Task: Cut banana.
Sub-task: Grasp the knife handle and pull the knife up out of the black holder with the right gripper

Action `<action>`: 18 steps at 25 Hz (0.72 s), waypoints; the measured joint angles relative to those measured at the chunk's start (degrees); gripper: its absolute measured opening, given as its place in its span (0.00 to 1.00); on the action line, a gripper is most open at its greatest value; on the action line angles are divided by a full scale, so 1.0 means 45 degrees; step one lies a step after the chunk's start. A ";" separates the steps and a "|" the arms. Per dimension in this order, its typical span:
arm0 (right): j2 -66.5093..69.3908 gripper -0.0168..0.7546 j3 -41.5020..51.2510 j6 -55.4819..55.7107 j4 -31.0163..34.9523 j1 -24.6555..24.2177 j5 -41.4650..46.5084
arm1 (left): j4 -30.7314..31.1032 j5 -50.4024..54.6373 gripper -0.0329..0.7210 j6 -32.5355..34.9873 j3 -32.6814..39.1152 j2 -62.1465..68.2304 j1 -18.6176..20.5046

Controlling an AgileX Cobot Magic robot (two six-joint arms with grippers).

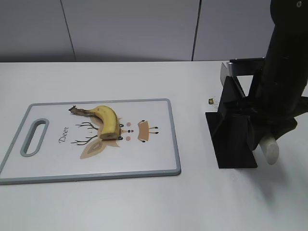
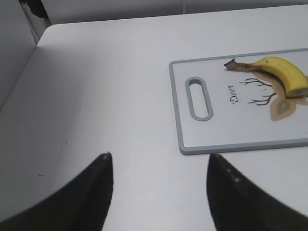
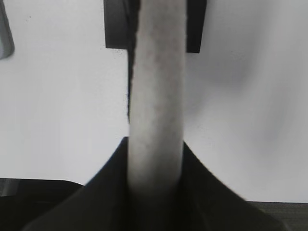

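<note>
A yellow banana (image 1: pixel 107 120) with a cut end lies on the white, grey-rimmed cutting board (image 1: pixel 144 159) at the left. Both also show in the left wrist view: the banana (image 2: pixel 284 72) and the board (image 2: pixel 231 130). My left gripper (image 2: pixel 159 159) is open and empty above bare table, left of the board; it is out of the exterior view. My right gripper (image 1: pixel 269 132) is shut on the knife's pale handle (image 1: pixel 271 150), which fills the right wrist view (image 3: pixel 156 96) between the jaws (image 3: pixel 156 161). The knife sits at the black stand (image 1: pixel 233 139); its blade (image 1: pixel 223 73) shows at the stand's far side.
A small brass-coloured object (image 1: pixel 211 101) lies on the table just left of the stand. The white table meets a grey wall behind. The table's left corner and edge show in the left wrist view (image 2: pixel 41 38).
</note>
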 joint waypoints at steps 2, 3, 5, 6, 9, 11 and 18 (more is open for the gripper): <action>0.0000 0.23 0.0000 0.0015 0.0000 0.0000 0.0000 | 0.0000 0.0000 0.83 0.0000 0.0000 0.0000 0.0000; 0.0000 0.23 0.0000 0.0030 0.0000 0.0000 0.0000 | 0.0000 0.0000 0.83 0.0000 0.0000 0.0000 0.0000; 0.0000 0.23 0.0000 0.0030 0.0000 0.0000 0.0000 | 0.0000 0.0000 0.83 0.0000 0.0000 0.0000 0.0000; 0.0000 0.23 0.0000 0.0030 0.0000 0.0000 0.0000 | 0.0000 0.0000 0.83 0.0000 0.0000 0.0000 0.0000; 0.0000 0.23 0.0000 0.0030 0.0000 0.0000 -0.0011 | 0.0000 0.0000 0.83 0.0000 0.0000 0.0000 0.0000; 0.0000 0.23 0.0000 0.0042 0.0000 0.0000 0.0013 | 0.0000 0.0000 0.83 0.0000 0.0000 0.0000 0.0000; -0.0351 0.23 0.0000 0.0124 0.0063 0.0000 0.0067 | 0.0000 0.0000 0.83 0.0000 0.0000 0.0000 0.0000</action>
